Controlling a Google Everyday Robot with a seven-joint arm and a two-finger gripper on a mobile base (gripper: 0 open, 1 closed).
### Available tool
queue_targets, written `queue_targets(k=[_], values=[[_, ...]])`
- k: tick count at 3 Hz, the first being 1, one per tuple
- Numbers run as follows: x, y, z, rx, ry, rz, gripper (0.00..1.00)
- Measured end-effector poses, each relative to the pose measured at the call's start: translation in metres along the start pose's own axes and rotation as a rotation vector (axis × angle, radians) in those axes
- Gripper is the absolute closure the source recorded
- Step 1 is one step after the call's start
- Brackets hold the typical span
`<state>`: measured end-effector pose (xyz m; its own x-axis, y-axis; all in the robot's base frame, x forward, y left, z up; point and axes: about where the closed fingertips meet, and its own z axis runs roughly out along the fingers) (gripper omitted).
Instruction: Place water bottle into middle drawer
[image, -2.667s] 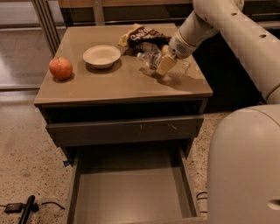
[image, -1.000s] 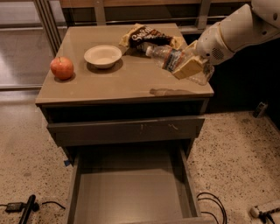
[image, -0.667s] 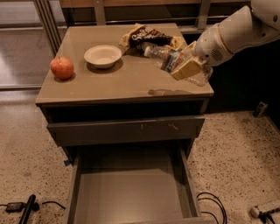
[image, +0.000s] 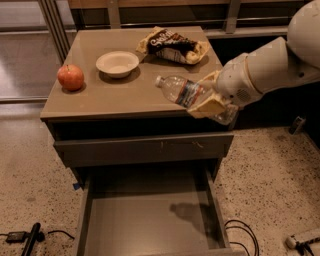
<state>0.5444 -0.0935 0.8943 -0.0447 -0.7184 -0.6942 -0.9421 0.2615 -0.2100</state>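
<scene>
My gripper is shut on the water bottle, a clear crinkled bottle with a white cap pointing left. It holds the bottle lying tilted in the air over the cabinet's front right edge. Below, the middle drawer is pulled open, with a plain grey floor and thin side walls. The bottle's shadow falls on the drawer floor at the right.
On the cabinet top stand a red apple, a white bowl and a dark snack bag. The shut drawer with scratch marks lies above the open one. Cables lie on the floor.
The gripper has lifted the bottle higher and carried it forward, to the front edge above the open drawer.
</scene>
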Motion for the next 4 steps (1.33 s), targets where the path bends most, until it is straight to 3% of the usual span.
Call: queue_targets(k=[2,3,4], values=[[0.068,0.1,0.091,-0.171,0.077,0.019,1.0],[0.091,0.125,0.136,-0.226,0.075,-0.001,1.0],[0.108,0.14,0.171,-0.227,0.034,-0.011,1.0]])
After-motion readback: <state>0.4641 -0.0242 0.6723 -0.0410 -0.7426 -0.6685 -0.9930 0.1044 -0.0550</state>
